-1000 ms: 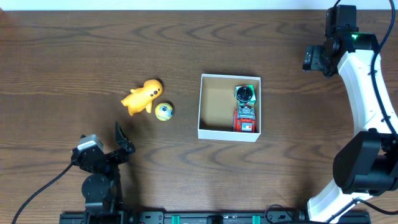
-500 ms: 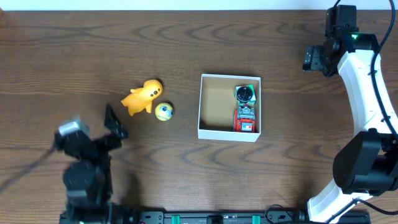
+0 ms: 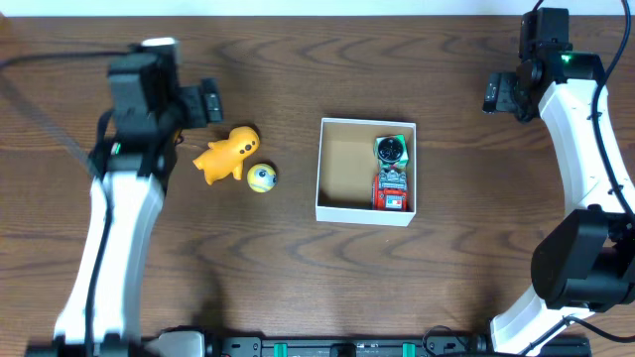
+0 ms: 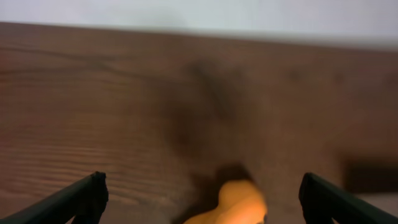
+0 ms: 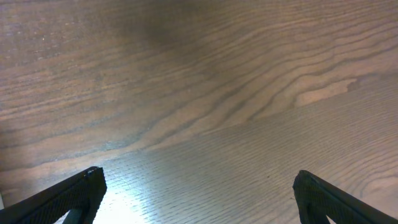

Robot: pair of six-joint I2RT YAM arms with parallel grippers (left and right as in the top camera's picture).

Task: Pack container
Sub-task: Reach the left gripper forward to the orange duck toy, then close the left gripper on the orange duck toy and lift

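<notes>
Grippers both wide open, nothing held. Left gripper (image 3: 206,102) hangs over the wooden table (image 3: 298,59). Orange toy (image 3: 228,154) sits just ahead of it, not touching. In the left wrist view the toy's orange top (image 4: 235,202) shows low between the spread fingertips (image 4: 87,196), blurred. Yellow ball (image 3: 262,178) with an eye mark lies just beside the orange toy, on the side away from the left gripper; can't tell if they touch. Container (image 3: 342,164) is well apart from the left gripper, roughly between the two arms. Green-and-black toy (image 3: 392,149) and red toy (image 3: 392,188) lie inside, touching, along the wall nearer the right gripper (image 3: 499,94). Right gripper is well clear of the container; its wrist view shows only wood grain between the fingertips (image 5: 81,193).
</notes>
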